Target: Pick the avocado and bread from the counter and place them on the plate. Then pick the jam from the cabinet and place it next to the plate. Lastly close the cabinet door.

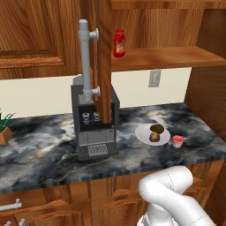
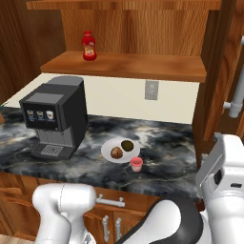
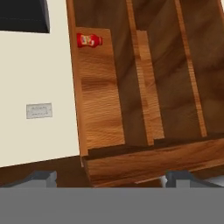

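The plate (image 1: 144,137) sits on the bench (image 1: 53,150) to the right of the coffee machine (image 1: 95,123), with the avocado (image 1: 157,129) and the bread (image 1: 154,137) both on it, touching each other — the avocado toward the wall, the bread toward the front edge. The jam (image 1: 178,141) stands on the bench just beside the plate, on its right and apart from the rim. In the right base view the same group lies mid-bench: plate (image 2: 107,150), avocado (image 2: 127,145), bread (image 2: 116,152), jam (image 2: 137,164).

The cabinet (image 2: 128,64) is open; its door (image 1: 104,62) stands swung out edge-on in front of the coffee machine, with the grey bar handle (image 1: 85,62) on its left face. A red bottle (image 1: 118,43) stands on the shelf (image 1: 172,56) at its left end.

The fingers (image 3: 107,177) are spread wide and hold nothing — the tips show far apart at the bottom of the hand view, which faces the shelf (image 3: 98,87), rolled sideways, with the bottle (image 3: 89,40) and a wall outlet (image 3: 39,110).
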### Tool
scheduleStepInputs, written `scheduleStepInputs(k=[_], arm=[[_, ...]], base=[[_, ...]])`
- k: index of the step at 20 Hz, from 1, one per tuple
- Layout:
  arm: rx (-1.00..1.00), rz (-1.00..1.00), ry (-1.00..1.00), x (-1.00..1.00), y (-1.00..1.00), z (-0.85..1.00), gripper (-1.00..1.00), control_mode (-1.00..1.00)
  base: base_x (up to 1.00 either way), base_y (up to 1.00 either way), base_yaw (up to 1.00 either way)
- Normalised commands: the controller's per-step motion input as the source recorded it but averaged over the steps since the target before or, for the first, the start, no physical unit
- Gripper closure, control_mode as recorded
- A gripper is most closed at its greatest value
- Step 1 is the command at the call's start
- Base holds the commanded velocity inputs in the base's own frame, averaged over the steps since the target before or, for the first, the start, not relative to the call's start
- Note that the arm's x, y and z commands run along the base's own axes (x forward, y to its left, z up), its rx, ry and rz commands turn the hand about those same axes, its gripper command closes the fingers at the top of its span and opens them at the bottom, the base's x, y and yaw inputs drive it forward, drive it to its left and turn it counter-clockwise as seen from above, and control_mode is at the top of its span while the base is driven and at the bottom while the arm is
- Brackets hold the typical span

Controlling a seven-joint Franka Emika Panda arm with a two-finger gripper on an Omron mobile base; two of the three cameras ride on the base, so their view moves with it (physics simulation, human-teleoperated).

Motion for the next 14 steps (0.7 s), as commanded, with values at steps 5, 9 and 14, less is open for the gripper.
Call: scheduleStepInputs(k=[5, 9, 14], arm=[[-0.01, 0.0, -0.01, 0.21, -0.23, 0.0, -1.0, -1.0], [0.0, 0.0, 0.0, 0.17, -0.25, 0.0, -1.0, -1.0], [-0.02, 0.0, 0.0, 0.1, -0.15, 0.0, -1.0, -1.0]], base=[[0.0, 0.0, 0.0], [0.0, 0.0, 0.0], [0.0, 0.0, 0.0]])
